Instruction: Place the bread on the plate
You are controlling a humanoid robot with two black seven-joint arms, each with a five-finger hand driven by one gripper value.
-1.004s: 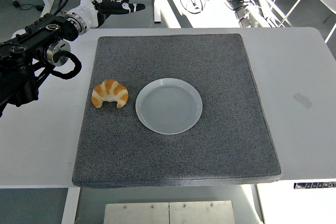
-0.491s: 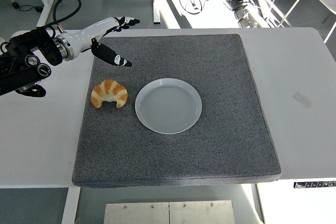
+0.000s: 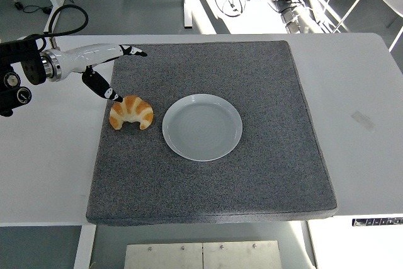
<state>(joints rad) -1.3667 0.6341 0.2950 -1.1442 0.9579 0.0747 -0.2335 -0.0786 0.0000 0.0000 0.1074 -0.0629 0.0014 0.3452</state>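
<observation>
A white table [image 3: 371, 86] carries a large grey mat [image 3: 264, 174] that covers most of its middle. On the mat, a little left of centre, sits a round white plate [image 3: 202, 126] with nothing on it. Just to the plate's left, near the mat's left edge and apart from the plate, lies the bread [image 3: 131, 112], a golden croissant with its tips pointing toward the near edge. The left hand [image 3: 101, 64] reaches in from the left, its fingers [image 3: 133, 51] spread and released, holding nothing; the thumb tip hangs just beside the bread's upper left.
</observation>
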